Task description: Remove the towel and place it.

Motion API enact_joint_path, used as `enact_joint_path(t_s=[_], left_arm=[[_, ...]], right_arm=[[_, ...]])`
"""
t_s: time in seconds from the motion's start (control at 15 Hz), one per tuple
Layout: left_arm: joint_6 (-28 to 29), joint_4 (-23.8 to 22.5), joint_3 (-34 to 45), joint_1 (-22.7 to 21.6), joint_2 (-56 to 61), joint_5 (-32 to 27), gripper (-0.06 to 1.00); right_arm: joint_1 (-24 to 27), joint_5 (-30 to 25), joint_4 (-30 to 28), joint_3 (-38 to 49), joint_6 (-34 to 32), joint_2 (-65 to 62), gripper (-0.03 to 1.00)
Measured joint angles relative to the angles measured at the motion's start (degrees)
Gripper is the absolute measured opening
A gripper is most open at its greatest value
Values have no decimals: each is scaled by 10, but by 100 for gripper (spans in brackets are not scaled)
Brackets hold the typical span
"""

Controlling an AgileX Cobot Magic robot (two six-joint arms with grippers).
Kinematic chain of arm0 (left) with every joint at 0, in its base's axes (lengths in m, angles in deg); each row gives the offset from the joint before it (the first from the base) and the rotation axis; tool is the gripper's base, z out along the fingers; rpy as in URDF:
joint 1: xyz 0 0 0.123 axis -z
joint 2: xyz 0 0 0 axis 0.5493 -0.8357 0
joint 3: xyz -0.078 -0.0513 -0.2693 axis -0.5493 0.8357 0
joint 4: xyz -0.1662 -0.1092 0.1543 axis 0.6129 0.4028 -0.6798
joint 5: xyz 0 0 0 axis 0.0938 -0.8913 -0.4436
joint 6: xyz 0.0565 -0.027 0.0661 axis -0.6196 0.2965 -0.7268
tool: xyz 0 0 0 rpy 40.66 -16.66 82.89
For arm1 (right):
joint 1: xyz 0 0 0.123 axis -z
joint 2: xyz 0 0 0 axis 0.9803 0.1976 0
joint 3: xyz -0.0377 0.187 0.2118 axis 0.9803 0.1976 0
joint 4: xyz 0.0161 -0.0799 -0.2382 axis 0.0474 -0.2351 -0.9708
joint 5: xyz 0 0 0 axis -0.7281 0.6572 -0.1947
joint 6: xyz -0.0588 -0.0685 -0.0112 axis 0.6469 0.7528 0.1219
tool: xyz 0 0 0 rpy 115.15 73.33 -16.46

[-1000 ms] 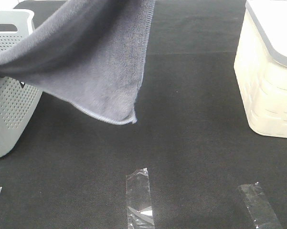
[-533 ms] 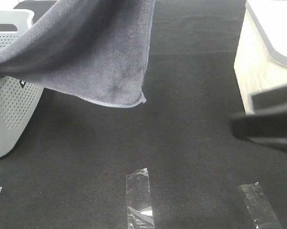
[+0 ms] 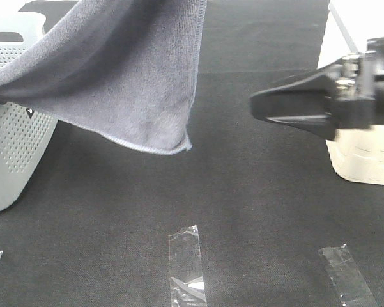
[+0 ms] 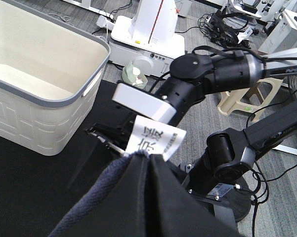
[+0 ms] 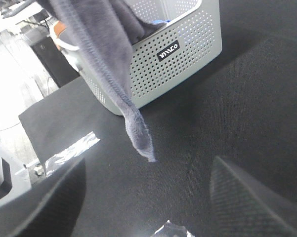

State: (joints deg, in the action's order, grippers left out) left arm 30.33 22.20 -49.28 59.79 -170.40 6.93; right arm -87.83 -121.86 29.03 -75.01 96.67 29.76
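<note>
Movement on the right is the news: a second ago the high view held no arm at all, half a second ago a dark blur sat at the right edge, and now the right gripper point(image 3: 262, 105) reaches well in toward the middle, in front of the cream basket point(image 3: 361, 153). Its own camera shows its fingers point(image 5: 39, 197) spread wide with nothing between them. It is level with the lower corner of the towel point(image 3: 128, 77) but well apart from it. That corner has risen a little and swung slightly rightward over the same second. My reading is that the lift is nearly done and the second arm is coming for the free edge, to share the carry.

The left gripper is hidden under cloth in its own view. It is closed, and the fabric gathers to a peak beside the white label point(image 4: 155, 140), so it appears to be clamped on the towel there.

The towel hangs in the air, up out of the top of the high view. Its lower left drapes over the rim of the grey basket point(image 3: 13, 141) (one end seems to trail inside it). The long axis looks to slant from the basket up and to the right. The stitched side edge drops almost straight down, and the free corner points at the black mat point(image 3: 243, 211) — clear of it.
</note>
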Motion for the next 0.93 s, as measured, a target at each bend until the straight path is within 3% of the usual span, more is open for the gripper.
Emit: enact_joint_path(t_s=[0.13,0.2,0.4,0.47,0.73,0.93], left_arm=[[0,4,0,0,0,0,0],[0,4,0,0,0,0,0],[0,6,0,0,0,0,0],[0,9,0,0,0,0,0],[0,10,0,0,0,-2,0],[0,13,0,0,0,-3,0]], right_arm=[[-58,29,7,-7,31,44,67],[-112,89,29,-9,48,75,67],[-152,203,104,-12,61,125,67],[-153,211,115,-17,73,138,67],[-154,141,142,-33,110,158,67],[-154,140,158,-38,176,169,67]])
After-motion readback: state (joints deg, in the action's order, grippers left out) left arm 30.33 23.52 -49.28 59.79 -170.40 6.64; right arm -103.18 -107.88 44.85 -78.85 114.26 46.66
